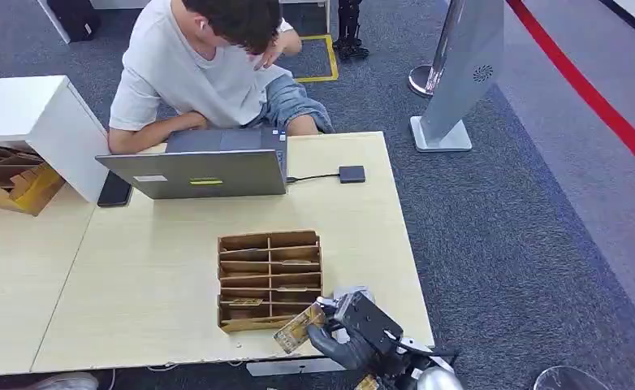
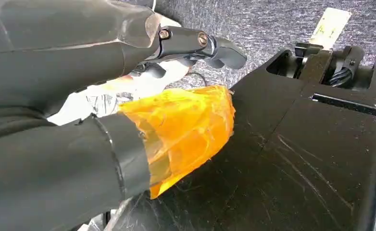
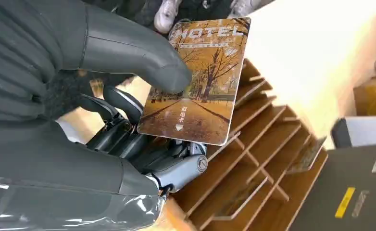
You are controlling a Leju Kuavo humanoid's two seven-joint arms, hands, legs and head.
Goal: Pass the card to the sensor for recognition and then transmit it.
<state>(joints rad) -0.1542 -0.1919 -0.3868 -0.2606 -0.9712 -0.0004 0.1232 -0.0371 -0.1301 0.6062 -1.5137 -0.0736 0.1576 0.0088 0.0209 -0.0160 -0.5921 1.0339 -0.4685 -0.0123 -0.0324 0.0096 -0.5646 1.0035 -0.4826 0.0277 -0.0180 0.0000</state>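
A person in a white T-shirt [image 1: 186,69] sits at the far side of the pale wooden table [image 1: 152,268], bent over an open laptop [image 1: 196,166]. A thin cable runs from the laptop to a small dark box [image 1: 352,174] lying flat on the table near its right edge. A black phone [image 1: 115,190] lies just left of the laptop, beside a white cabinet [image 1: 30,114]. Near the table's front edge sits a brown cardboard rack [image 1: 269,279] with rows of slots; several slots hold other cards [image 3: 310,155]. On the grey carpet beyond the table stands a slanted grey kiosk [image 1: 459,77].

The right hand [image 1: 355,329] reaches in over the table's front right corner, just beside the rack. Its thumb [image 3: 143,55] presses down on the face of the card [image 3: 200,79], with the darker fingers [image 3: 116,103] underneath, so the card is pinched and held clear of the rack. The card shows autumn trees and the word HOTEL.

The left hand [image 2: 80,96] hangs low, its thumb wrapped in orange tape; whether its fingers are apart or together, I cannot tell.
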